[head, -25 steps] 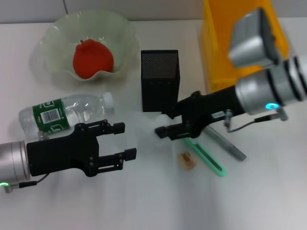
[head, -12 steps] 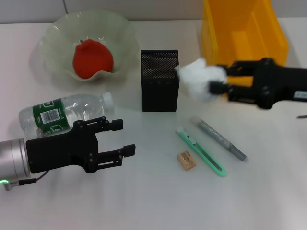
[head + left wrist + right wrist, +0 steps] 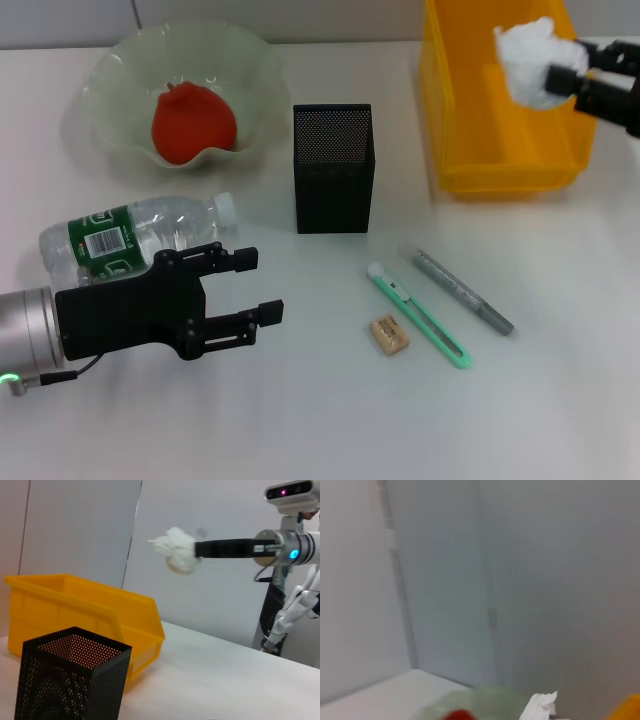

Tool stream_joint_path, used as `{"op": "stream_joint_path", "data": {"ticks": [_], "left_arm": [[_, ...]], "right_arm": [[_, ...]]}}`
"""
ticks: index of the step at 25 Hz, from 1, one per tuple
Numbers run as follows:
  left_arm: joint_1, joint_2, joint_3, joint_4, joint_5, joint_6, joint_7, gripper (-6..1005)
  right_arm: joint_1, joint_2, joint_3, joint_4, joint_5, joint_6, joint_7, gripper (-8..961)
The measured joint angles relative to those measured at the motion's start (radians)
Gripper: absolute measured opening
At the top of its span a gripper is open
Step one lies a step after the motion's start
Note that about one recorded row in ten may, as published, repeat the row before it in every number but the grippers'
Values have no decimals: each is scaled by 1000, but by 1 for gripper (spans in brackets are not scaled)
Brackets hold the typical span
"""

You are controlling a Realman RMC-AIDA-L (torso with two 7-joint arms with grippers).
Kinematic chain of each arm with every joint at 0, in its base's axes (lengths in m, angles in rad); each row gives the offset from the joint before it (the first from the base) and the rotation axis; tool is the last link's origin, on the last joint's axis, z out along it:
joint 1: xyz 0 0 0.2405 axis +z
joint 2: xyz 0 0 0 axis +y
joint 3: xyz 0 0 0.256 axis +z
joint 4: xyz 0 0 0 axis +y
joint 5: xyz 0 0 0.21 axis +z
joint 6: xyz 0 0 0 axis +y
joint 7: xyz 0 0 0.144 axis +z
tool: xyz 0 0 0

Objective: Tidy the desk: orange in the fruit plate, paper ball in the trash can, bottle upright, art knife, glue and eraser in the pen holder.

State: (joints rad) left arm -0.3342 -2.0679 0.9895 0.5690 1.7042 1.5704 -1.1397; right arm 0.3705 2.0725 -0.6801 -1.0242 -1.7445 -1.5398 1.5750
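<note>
Nothing seems legible (bottle (image 3: 135,238) label shows only a barcode).

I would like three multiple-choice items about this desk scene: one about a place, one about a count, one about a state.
1. Where is the paper ball?
A. held above the trash can
B. lying in the fruit plate
C. inside the pen holder

2. How many loose small items lie on the desk in front of the pen holder?
A. one
B. three
C. five

3. How is the bottle?
A. upright
B. lying on its side
C. gripped by the left end effector

Key: 1 A, the right end effector holds it over the yellow bin. 2 B, art knife, glue, eraser. 3 B, it lies flat, ungripped.
</note>
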Motion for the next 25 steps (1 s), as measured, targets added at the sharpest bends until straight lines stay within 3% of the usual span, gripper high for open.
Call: {"op": "stream_joint_path", "data": {"ticks": [8, 18, 25], "left_arm": [[0, 0, 0, 0, -1, 6, 0, 727], [0, -1, 0, 0, -9, 12, 0, 727], [-3, -1, 0, 0, -26, 34, 0, 726]], "right_arm": [[38, 5, -12, 31, -76, 236, -15, 478], [103, 8, -40, 141, -88, 377, -59, 477], [105, 9, -125, 147, -88, 459, -60, 628]]}}
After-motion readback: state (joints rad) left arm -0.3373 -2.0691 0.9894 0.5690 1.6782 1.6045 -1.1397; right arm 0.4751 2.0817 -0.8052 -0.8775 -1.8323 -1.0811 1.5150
